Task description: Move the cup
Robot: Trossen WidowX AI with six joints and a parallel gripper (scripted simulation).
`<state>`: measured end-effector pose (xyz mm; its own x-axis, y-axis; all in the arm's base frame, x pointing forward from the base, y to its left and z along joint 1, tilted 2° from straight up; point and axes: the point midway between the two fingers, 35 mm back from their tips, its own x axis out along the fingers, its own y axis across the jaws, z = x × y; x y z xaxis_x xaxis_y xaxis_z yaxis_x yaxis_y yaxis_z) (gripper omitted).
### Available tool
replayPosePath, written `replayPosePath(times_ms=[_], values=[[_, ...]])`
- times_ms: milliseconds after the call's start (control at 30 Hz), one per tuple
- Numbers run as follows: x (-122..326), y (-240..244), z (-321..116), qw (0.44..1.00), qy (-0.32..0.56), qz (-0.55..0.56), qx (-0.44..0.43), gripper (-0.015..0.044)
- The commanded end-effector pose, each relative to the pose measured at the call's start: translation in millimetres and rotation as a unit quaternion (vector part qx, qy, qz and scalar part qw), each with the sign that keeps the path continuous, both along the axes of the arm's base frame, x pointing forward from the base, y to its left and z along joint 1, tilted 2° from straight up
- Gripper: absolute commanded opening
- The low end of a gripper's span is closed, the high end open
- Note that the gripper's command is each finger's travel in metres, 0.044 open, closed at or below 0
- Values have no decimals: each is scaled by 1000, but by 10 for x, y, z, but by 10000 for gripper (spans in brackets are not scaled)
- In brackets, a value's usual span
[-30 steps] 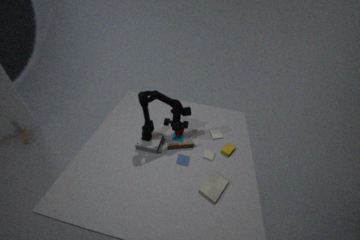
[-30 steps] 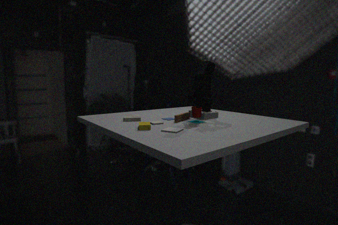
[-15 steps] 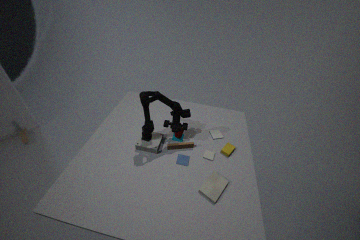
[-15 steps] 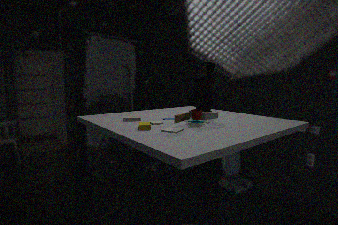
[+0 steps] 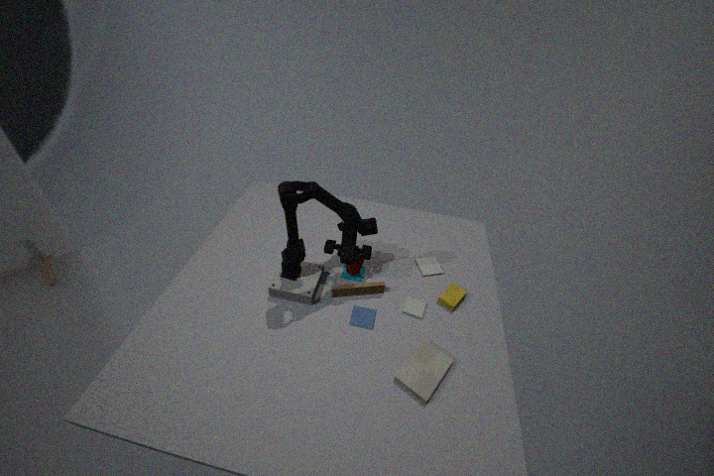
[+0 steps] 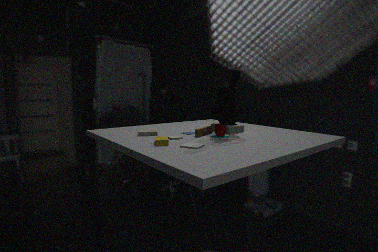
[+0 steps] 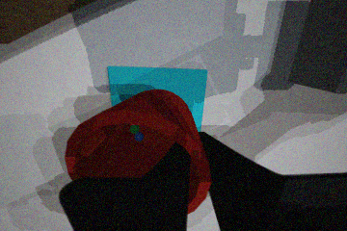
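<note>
— What is gripped?
— A red, round, open-topped cup (image 7: 147, 144) is clamped by its wall in the black parallel-jaw gripper (image 7: 196, 178); green and blue marbles (image 7: 137, 133) are seen inside.
— Where is it located?
— Over the turquoise square pad (image 7: 172, 87).

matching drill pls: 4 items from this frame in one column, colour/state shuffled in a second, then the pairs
Items:
1. cup
2. pad under the cup
3. gripper
4. block at the right of the table

States:
A. yellow
B. shut on the cup
C. red, marbles inside
D. teal

Pairs: 1-C, 2-D, 3-B, 4-A
</note>
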<state>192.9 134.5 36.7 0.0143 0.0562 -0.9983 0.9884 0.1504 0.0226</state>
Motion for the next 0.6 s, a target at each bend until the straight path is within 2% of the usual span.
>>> replayPosePath(times_ms=[0, 100, 267, 567], values=[[1, 1, 4, 1000, 0, 0, 0, 0], [1, 1, 4, 1000, 0, 0, 0, 0], [1, 1, 4, 1000, 0, 0, 0, 128], [4, 1, 26, 1000, 0, 0, 0, 128]])
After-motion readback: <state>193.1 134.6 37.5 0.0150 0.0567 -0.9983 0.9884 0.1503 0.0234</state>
